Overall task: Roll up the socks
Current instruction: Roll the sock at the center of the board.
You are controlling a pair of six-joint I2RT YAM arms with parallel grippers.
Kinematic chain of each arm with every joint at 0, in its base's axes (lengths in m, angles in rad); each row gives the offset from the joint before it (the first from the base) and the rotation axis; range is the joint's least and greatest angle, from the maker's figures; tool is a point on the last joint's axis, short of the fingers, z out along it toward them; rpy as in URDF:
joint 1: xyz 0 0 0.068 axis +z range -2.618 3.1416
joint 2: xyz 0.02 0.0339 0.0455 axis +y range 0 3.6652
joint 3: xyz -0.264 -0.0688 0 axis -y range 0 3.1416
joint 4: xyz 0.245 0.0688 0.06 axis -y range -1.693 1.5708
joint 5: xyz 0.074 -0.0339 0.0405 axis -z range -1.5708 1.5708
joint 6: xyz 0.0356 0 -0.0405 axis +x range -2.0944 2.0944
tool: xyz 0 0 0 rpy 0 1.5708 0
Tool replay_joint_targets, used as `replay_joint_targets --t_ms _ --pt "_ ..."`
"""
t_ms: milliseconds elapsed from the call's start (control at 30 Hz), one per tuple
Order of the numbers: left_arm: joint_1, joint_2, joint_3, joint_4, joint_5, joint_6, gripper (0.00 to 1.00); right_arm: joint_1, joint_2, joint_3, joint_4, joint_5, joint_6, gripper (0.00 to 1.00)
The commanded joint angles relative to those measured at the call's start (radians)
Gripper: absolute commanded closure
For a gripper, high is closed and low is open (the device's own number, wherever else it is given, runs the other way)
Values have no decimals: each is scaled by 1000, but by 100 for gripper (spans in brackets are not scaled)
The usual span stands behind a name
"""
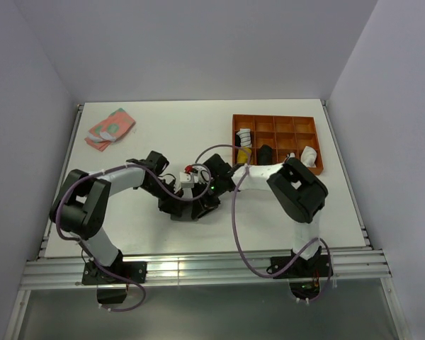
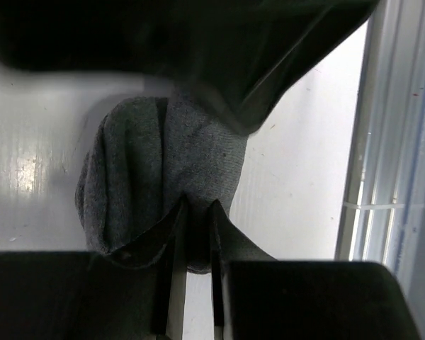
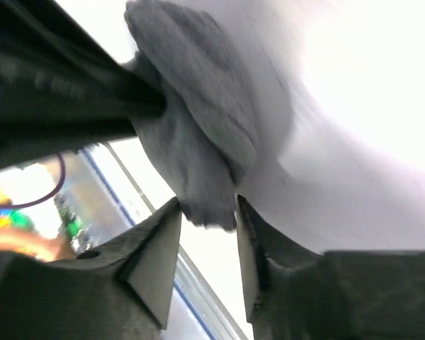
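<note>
Mid table [image 1: 283, 212]: grey sock [image 2: 163, 177] bunched in a half-roll btwn both arms, long axis running straight out from my left claw [image 2: 195, 234], which is clenched on a fold at the near end. My right claw [image 3: 207, 234] is opp., jaws parted round the far tip; gripping or not, can't tell.

Plain pale walls [image 1: 198, 42] on three sides; white table [image 1: 163, 120]; aluminium rail [image 1: 198, 269] along near edge; soft, even light.

No legible text, labels or numbers
</note>
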State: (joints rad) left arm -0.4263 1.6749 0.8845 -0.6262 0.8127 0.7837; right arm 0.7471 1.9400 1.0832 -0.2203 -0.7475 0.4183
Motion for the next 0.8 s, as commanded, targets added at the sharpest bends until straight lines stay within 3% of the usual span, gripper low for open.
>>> replay_joint_targets --t_ms 0,233,400,633,767 --pt "30 66 22 -128 -27 61 100 5 -119 -83 114 175 40 55" --pt "92 206 180 -374 16 144 100 34 -347 -267 217 381 71 53" --pt "104 272 241 -438 25 153 100 121 -473 -354 276 621 50 53" --pt "109 377 333 -576 42 178 100 351 -559 -327 253 923 -93 51" --pt "109 456 386 -664 46 219 100 420 -507 -267 237 968 -186 50"
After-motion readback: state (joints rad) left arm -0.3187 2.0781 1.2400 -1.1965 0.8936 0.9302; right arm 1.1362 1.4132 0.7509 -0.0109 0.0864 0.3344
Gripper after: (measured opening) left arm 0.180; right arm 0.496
